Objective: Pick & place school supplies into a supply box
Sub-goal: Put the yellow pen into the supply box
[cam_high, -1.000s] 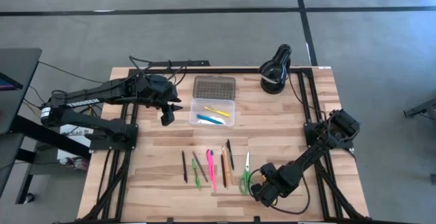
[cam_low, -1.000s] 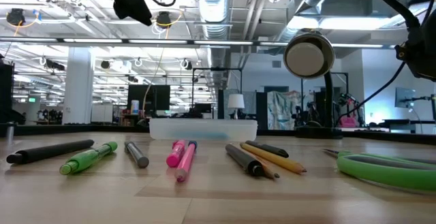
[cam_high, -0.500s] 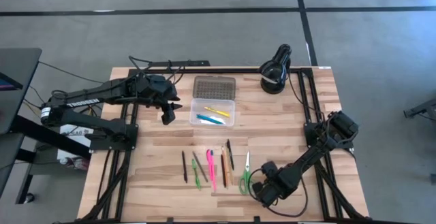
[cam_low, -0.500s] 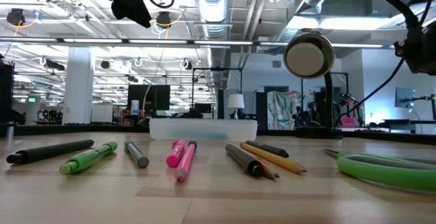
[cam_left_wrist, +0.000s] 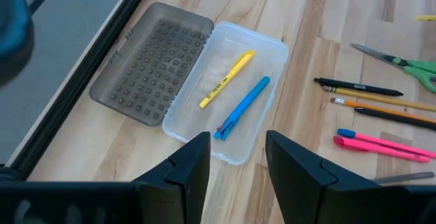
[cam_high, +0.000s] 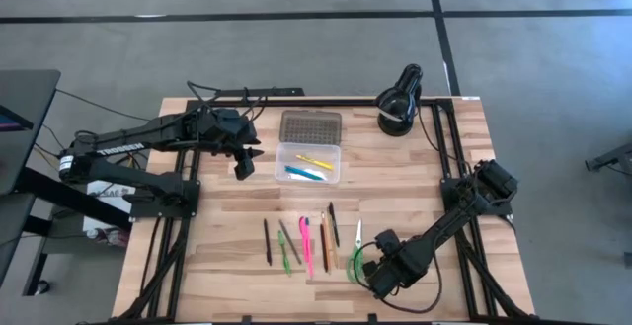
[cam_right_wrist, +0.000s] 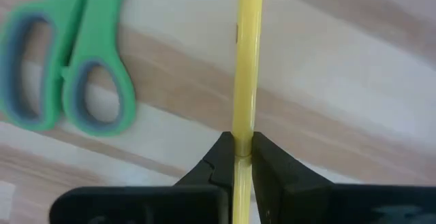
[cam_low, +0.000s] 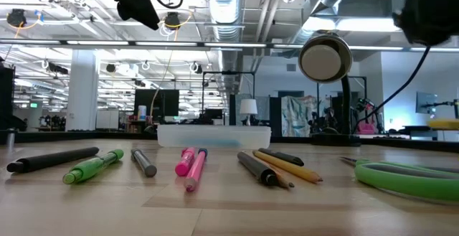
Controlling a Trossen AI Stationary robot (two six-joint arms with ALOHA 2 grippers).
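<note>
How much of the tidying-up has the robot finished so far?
Done: a yellow marker and a blue pen lie in the open supply box. In hand: the right gripper clamps a thin yellow pencil. Left: scissors and about six pens and pencils on the table.

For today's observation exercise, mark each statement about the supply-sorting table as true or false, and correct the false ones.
1. The supply box holds a yellow marker and a blue pen. True.
2. The right end effector is shut on a yellow pencil. True.
3. The green scissors lie inside the box. False: they lie on the table.
4. The left end effector holds the blue pen. False: it is open and empty.
5. The grey lid covers the box. False: it lies open beside it.
</note>
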